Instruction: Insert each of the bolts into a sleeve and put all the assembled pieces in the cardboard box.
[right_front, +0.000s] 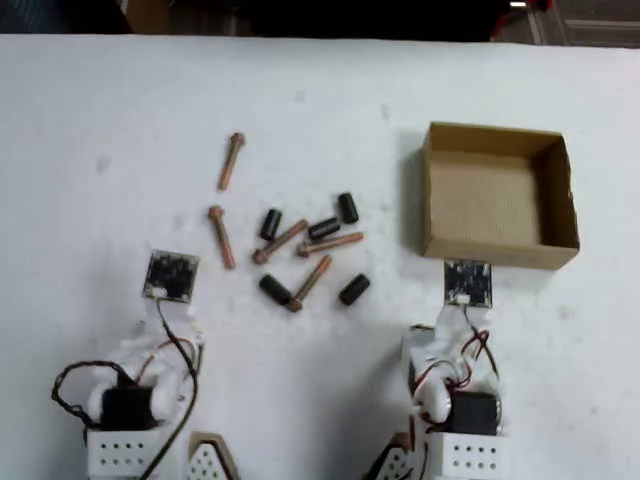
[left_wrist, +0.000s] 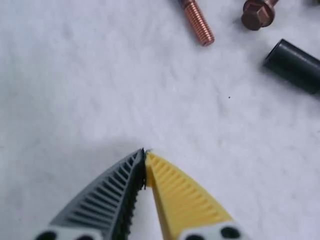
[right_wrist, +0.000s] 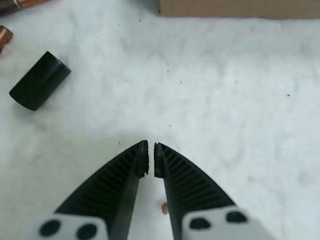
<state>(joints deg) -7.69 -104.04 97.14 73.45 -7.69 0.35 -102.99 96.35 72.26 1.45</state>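
Nothing done yet, going by how things lie. The cardboard box (right_front: 497, 250) is empty, with only bare cardboard inside. Five bolts (right_front: 221, 236) and five black sleeves (right_front: 270, 224) lie loose on the surface (right_front: 100, 120), in one scattered cluster on the left arm's side of the box. No bolt sits in a sleeve. One stray bolt (right_front: 231, 160) lies farther from the box than the rest. Still to do: all five insertions, then all five pieces into the box.

The left arm (right_front: 130, 400) sits well apart from the box, on the far side of the cluster from it. The left jaws, one grey and one yellow, are pressed together on nothing, tips over bare surface. Ahead of the tips and apart from them are a threaded bolt end (left_wrist: 197, 20), a bolt head (left_wrist: 258, 12) and a nearby sleeve (left_wrist: 295, 65). None touches the jaws or lies between them.

The right arm (right_front: 455, 400) sits just off the box's near wall. The right jaws, both black, are all but pressed together with a sliver of gap at the tips, pinching nothing. The box wall (right_wrist: 240, 7) stands straight ahead of them. The sleeve closest to the box (right_wrist: 40, 80) lies on its side, off to one side of the tips and apart from them.

My guess is either pair must spread before any pick.
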